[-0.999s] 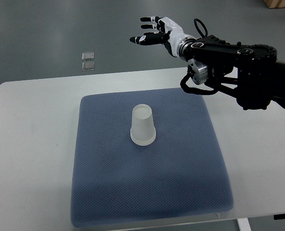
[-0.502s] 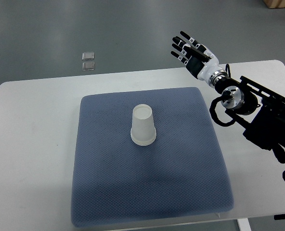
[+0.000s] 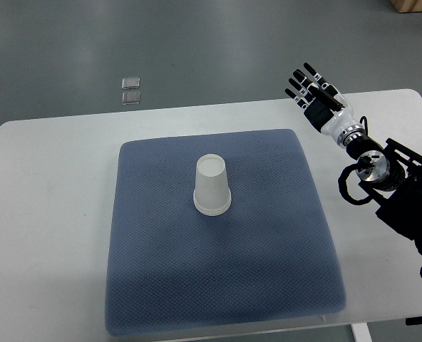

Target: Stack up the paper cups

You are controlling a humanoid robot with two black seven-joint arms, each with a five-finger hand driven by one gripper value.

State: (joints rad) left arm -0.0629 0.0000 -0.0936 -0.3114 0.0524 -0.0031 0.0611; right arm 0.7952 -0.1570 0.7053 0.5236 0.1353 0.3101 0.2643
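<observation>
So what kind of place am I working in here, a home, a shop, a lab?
Most likely a lab or test workspace. A plain white table carries only a blue padded mat with one upturned paper cup, the floor is bare grey, and the right hand hovers open at the table's far edge.

The right hand (image 3: 318,96) has pulled back rightward, away from the mat (image 3: 268,271).

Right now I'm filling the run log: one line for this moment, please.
right hand: open, empty, over table's far right | paper cup: upside down on blue mat | left arm: unseen
</observation>
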